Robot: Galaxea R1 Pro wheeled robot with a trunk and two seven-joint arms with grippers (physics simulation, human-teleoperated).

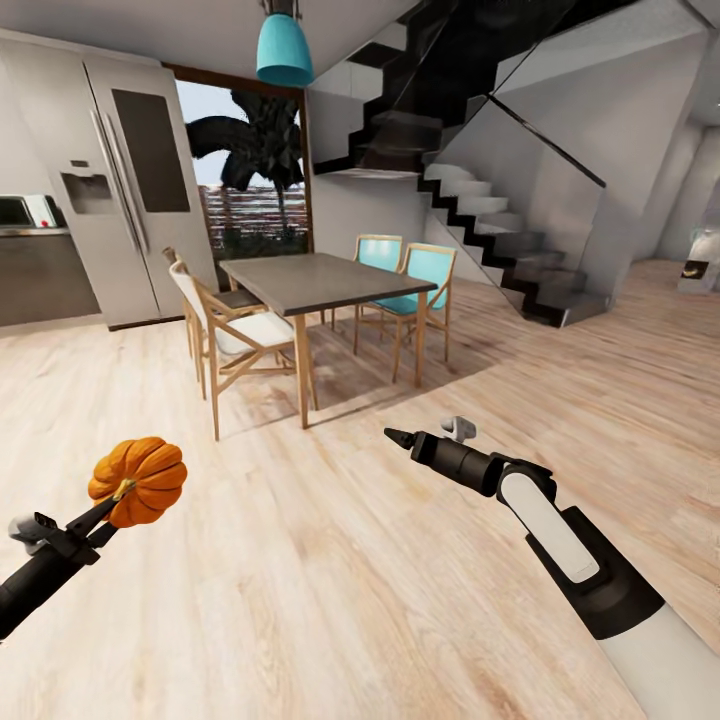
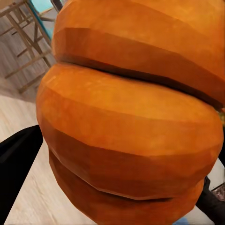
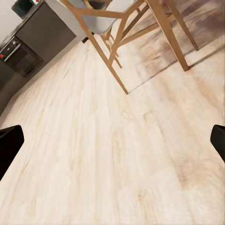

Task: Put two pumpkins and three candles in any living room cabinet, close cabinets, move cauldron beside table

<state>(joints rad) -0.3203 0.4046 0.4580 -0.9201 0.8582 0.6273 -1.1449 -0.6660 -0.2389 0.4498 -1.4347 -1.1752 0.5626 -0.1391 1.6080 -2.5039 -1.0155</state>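
In the head view an orange ribbed pumpkin (image 1: 140, 480) hangs above the plank floor at the lower left. My left gripper (image 1: 112, 503) is shut on it at the stem side. The left wrist view looks straight onto the pumpkin's (image 2: 126, 117) ribs from very close, with a dark finger (image 2: 16, 164) at the picture's edge. My right gripper (image 1: 400, 438) reaches forward over bare floor at centre right. In the right wrist view its fingers (image 3: 9, 147) stand far apart with only floorboards between them, so it is open and holds nothing.
Ahead stands a grey-topped dining table (image 1: 320, 280) on wooden legs, with white and teal chairs (image 1: 240, 335) around it. A steel fridge (image 1: 130, 180) and a dark kitchen counter (image 1: 40, 270) are at the left. A staircase (image 1: 500, 230) rises at the right. Open plank floor (image 1: 330, 600) lies between.
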